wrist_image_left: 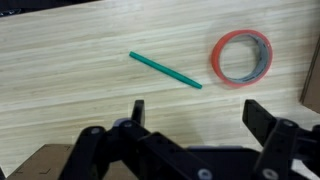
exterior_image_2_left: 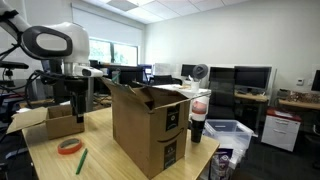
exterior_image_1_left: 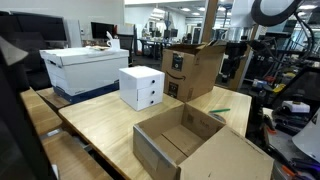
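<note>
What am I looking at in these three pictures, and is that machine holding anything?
This is a robot arm beside a wooden table in an office. Two pictures come from cameras standing in the room; the third looks down from a camera on the arm's wrist. The dark prongs at its bottom edge are the gripper, the arm's hand: open, holding nothing. Beneath it on the table lie a green pen and a red tape roll. A tall cardboard box and a small white box stand there too.

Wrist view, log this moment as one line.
claw: open, empty | below: wooden table | nearest: green stick, untouched | beside it: red tape roll, flat
</note>
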Available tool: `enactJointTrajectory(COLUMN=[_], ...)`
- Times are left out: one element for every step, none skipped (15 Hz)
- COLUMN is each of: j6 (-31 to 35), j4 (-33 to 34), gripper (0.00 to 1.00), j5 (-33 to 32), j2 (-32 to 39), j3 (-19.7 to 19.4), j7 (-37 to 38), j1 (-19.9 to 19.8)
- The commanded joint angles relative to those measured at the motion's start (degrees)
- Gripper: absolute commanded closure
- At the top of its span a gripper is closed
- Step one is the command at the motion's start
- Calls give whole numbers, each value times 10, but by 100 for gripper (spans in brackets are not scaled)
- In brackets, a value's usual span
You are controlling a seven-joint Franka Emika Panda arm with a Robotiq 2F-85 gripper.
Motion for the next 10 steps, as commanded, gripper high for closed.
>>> enactJointTrajectory(j6=[-2, -3, -3, -3, -3, 4, 12, 29, 33, 38], j4=[1, 1, 1, 1, 1, 1, 1, 2, 2, 2], gripper=[0, 0, 0, 0, 0, 0, 0, 0, 0, 0], j5=[0, 0, 0, 0, 0, -1, -2, -1, 0, 0], j2=[-1, -1, -1, -1, -1, 4, 12, 30, 34, 43], j3=[0, 0, 0, 0, 0, 2, 6, 10, 11, 13], j7=[0, 0, 0, 0, 0, 10, 19, 35, 41, 51], j1=[0, 0, 0, 0, 0, -2, -2, -2, -2, -2])
